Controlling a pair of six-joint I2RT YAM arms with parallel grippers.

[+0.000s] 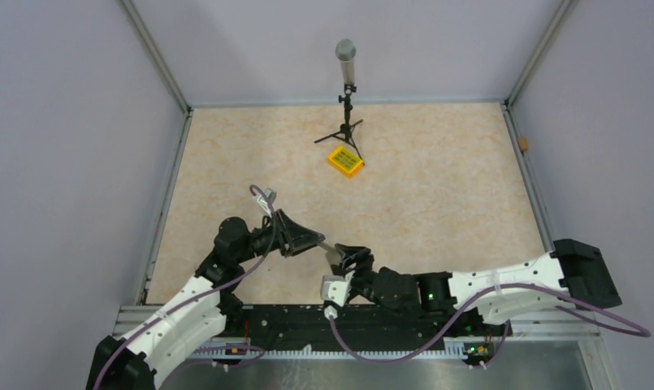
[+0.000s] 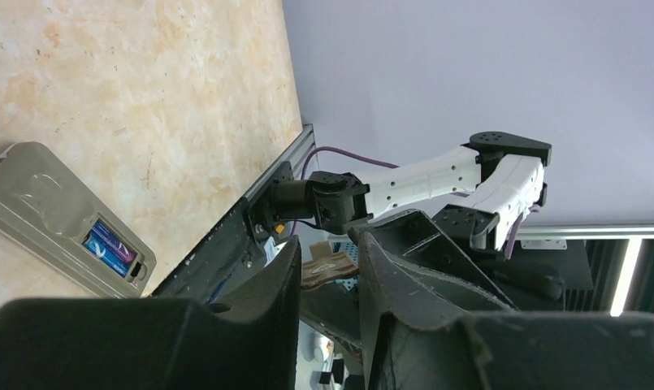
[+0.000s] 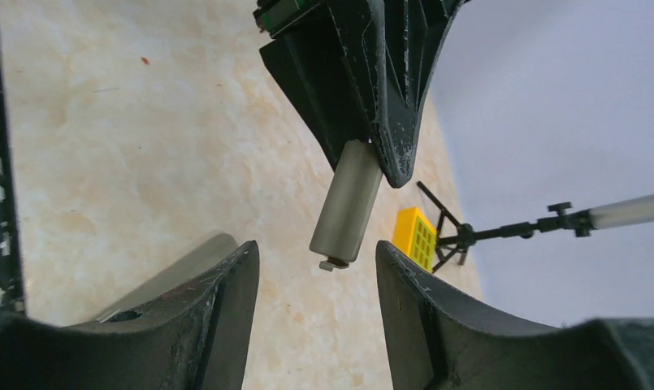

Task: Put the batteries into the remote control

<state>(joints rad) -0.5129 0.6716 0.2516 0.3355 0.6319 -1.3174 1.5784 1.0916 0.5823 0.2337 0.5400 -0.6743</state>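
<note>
Holding the lid clear while the cells sit loaded
My left claw [image 3: 372, 162] pinches the grey lid [image 3: 348, 203] above the worktop [image 3: 104, 162]; my right claw [image 3: 315, 272] hangs spread, empty. At lower left of the left wrist view, the remote control [image 2: 47, 199] lies back-up, batteries [image 2: 108, 245] in its uncovered bay; capping looks next.

The beige marbled desk [image 1: 437, 187] is carrying a small black tripod stand [image 1: 347, 122] near its far edge, with a yellow box [image 1: 345, 161] lying just beside the tripod's feet. The remote control [image 2: 55, 211] is lying back up (compartment open), two batteries [image 2: 108, 246] sitting inside.
</note>
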